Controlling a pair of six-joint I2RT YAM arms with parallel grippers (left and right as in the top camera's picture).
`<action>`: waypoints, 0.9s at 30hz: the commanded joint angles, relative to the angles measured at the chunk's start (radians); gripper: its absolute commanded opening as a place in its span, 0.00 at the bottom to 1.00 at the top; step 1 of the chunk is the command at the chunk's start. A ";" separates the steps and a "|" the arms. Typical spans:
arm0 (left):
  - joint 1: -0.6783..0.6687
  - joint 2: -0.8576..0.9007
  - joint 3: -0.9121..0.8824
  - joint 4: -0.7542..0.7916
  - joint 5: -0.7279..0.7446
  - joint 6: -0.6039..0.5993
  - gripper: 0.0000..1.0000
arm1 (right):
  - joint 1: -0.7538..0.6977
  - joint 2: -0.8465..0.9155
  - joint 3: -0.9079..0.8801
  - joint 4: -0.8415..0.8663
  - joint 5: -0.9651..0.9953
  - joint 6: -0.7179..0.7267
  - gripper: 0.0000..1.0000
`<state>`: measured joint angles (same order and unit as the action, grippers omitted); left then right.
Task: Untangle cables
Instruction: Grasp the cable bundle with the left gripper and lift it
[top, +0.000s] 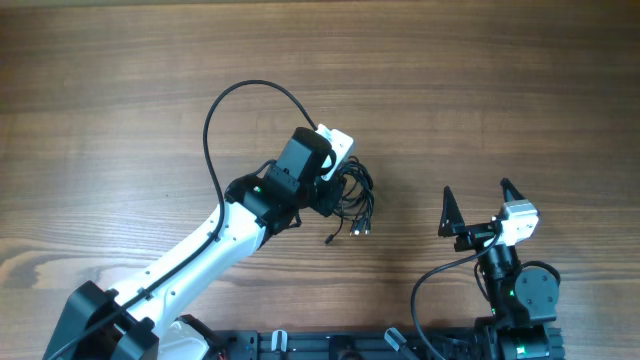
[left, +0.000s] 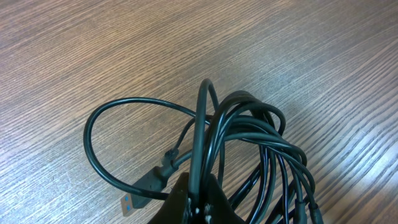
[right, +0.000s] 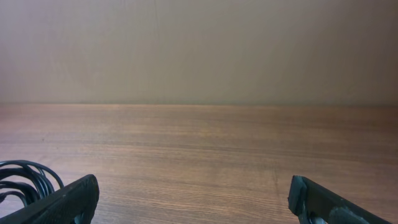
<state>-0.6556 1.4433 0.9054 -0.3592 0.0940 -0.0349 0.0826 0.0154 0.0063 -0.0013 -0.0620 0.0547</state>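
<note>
The cables (left: 249, 134) are seen pinched between the closed jaws of the left end effector (left: 199, 200), with the tangle bunched at its tip over the table (top: 500, 80). The right end effector (top: 480, 208) is held wide open and empty, and the cables are left well off to its left.

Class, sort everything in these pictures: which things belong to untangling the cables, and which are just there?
Belongs: cables, pinched in the left gripper; right gripper, open and apart.
Just there: wooden table; thick black lead on the left arm.
</note>
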 joint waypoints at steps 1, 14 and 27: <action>-0.001 -0.017 0.010 0.010 -0.010 -0.003 0.04 | 0.004 -0.008 -0.001 0.002 0.002 0.000 1.00; -0.001 -0.024 0.010 0.080 -0.009 -0.111 0.04 | 0.004 -0.006 -0.001 0.002 0.002 0.000 1.00; 0.024 -0.031 0.010 0.109 0.012 -0.391 0.04 | 0.004 -0.006 -0.001 0.066 -0.058 0.105 1.00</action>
<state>-0.6537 1.4414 0.9054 -0.2638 0.0956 -0.3759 0.0826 0.0154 0.0063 0.0437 -0.0830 0.0994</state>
